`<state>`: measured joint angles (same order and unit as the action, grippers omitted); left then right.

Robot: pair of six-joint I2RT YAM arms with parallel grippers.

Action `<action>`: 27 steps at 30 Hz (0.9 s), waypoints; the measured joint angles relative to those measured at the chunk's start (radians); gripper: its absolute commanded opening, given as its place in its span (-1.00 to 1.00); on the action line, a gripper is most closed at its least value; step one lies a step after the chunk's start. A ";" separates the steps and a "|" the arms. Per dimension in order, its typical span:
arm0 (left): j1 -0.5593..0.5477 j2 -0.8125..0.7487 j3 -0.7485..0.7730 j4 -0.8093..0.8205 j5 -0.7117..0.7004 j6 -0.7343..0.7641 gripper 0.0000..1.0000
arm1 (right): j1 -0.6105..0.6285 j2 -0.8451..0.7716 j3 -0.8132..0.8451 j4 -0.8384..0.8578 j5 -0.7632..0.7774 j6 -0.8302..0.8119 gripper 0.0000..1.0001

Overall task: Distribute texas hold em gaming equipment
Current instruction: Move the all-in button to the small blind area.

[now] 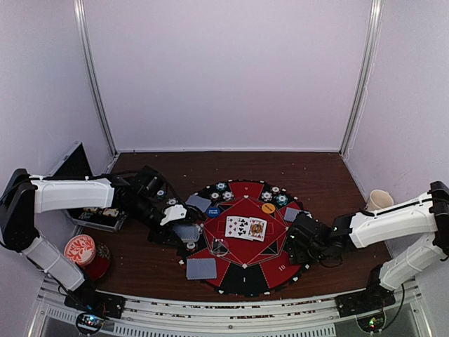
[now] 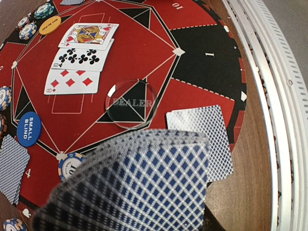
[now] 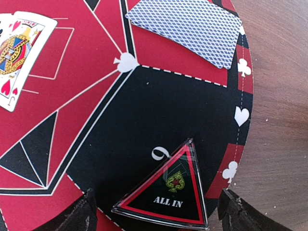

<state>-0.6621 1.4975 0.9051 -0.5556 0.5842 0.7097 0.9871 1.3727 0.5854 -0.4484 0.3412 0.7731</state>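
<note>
Closest to my left wrist camera is the deck of cards (image 2: pixel 139 187), a blurred fan of blue-checked backs. My left tool (image 1: pixel 173 214) is clamped on it and holds it low over the near-left part of the round mat (image 2: pixel 202 53). Past the fan, a face-down hand (image 2: pixel 204 139) lies just inside the mat's rim, and a second face-down hand (image 2: pixel 12 166) sits at another seat. In the centre the jack of hearts (image 2: pixel 89 36), ten of clubs (image 2: pixel 82 57) and eight of diamonds (image 2: pixel 71 81) lie face up. Near them are the clear Dealer disc (image 2: pixel 131 102), the blue Small Blind button (image 2: pixel 29 129) and the orange button (image 2: pixel 50 25). One poker chip (image 2: pixel 71 166) peeks out from under the fan.

My right tool (image 3: pixel 156 211) stands wide open, a finger on each side of the triangular All In marker (image 3: pixel 168 192) without touching it. The marker lies flat on a black seat segment near the mat's edge, with bare tabletop (image 3: pixel 284 144) just beyond it.

I judge this to be the dealing stage, with some seats served and the deck not yet spent. Whether the marker is being set down or picked up, I cannot tell. The next card calls for sliding a single card off the fan without dragging its neighbours, and for keeping the fan clear of the chip beneath.
</note>
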 measured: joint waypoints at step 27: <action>0.000 0.000 0.000 0.000 0.000 0.000 -0.22 | -0.061 -0.026 -0.037 0.055 -0.034 -0.050 0.09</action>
<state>-0.6621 1.4975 0.9051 -0.5556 0.5842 0.7094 0.9264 1.3464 0.5488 -0.3931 0.3073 0.7231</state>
